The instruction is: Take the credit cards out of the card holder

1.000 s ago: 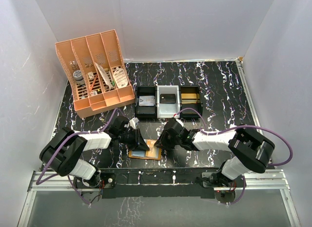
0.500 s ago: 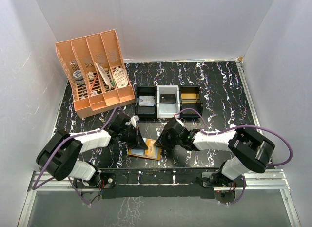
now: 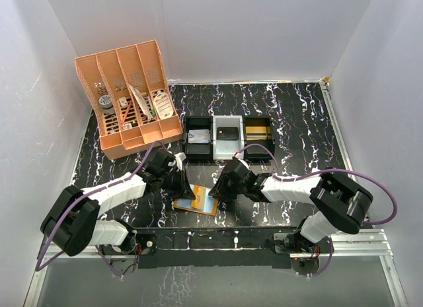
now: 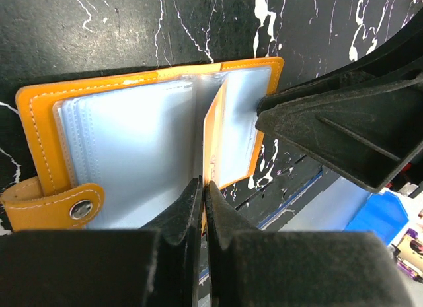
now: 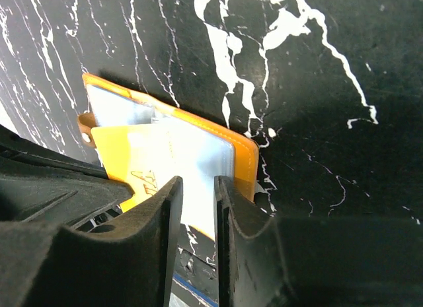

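Note:
The card holder (image 3: 206, 208) is an orange wallet lying open near the table's front edge, its pale blue sleeves up. It also shows in the left wrist view (image 4: 39, 115) and the right wrist view (image 5: 244, 152). My left gripper (image 3: 188, 191) (image 4: 203, 183) is shut on the edge of a thin card (image 4: 213, 135) that stands up from the wallet's middle fold. The card's face looks orange with lettering in the right wrist view (image 5: 119, 155). My right gripper (image 3: 215, 190) (image 5: 197, 181) has its jaws a narrow gap apart, tips down on the wallet's right half, holding nothing.
A large orange slotted organizer (image 3: 129, 99) stands at the back left. Three small bins sit behind the wallet: a black one (image 3: 197, 138), a white one with a black box (image 3: 227, 136), and a black one with a gold block (image 3: 258, 132). The metal rail (image 3: 211, 239) runs along the front.
My left arm has swung out to the left and its gripper has tilted, drawing the card up from the wallet. More of the blue inner panel shows. The right gripper has barely moved.

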Tool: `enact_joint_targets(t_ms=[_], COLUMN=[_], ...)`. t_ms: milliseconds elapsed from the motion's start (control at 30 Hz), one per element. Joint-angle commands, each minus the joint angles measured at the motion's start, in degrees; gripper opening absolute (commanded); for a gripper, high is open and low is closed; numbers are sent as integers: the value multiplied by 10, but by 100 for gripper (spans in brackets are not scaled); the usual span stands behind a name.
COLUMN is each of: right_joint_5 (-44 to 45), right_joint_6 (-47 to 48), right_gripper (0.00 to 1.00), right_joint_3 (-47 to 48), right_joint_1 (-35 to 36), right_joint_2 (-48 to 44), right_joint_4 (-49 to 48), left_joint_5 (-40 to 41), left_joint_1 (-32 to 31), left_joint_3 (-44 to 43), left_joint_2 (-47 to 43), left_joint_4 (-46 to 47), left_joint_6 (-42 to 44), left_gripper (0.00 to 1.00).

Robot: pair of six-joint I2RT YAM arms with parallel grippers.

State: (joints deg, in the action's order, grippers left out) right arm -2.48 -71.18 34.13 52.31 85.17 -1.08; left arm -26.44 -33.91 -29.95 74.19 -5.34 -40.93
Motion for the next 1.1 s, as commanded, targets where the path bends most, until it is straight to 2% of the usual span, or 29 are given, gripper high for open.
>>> enact_joint_targets(t_ms=[0,100,233,400,633,900,1067], right_joint_5=[4,-22,-86,-95,-49,-82,-53], right_joint_6=[43,48,20,14,32,73,80], right_gripper=[25,28,28,27,28,43,64], right_joint_3=[41,46,37,44,26,1,-8], right_joint_1=[-6,-5,-5,-7,-15,-39,-60], right_joint_2=[-29,-31,12,82,39,-20,-60], right_joint_4=[5,-41,-135,-98,-61,-164,-176], left_joint_5=[29,35,38,46,66,110,120], left_joint_1=[0,1,1,0,1,4,8], left_joint_3=[-33,-44,-44,-50,-52,-84,-79], left_joint_2=[-25,-32,-44,-39,-63,-116,-152], left_joint_4=[-51,-69,-65,-77,-98,-143,-137], left_joint_6=[25,33,32,30,31,50,41], left_gripper=[0,0,0,0,0,0,0])
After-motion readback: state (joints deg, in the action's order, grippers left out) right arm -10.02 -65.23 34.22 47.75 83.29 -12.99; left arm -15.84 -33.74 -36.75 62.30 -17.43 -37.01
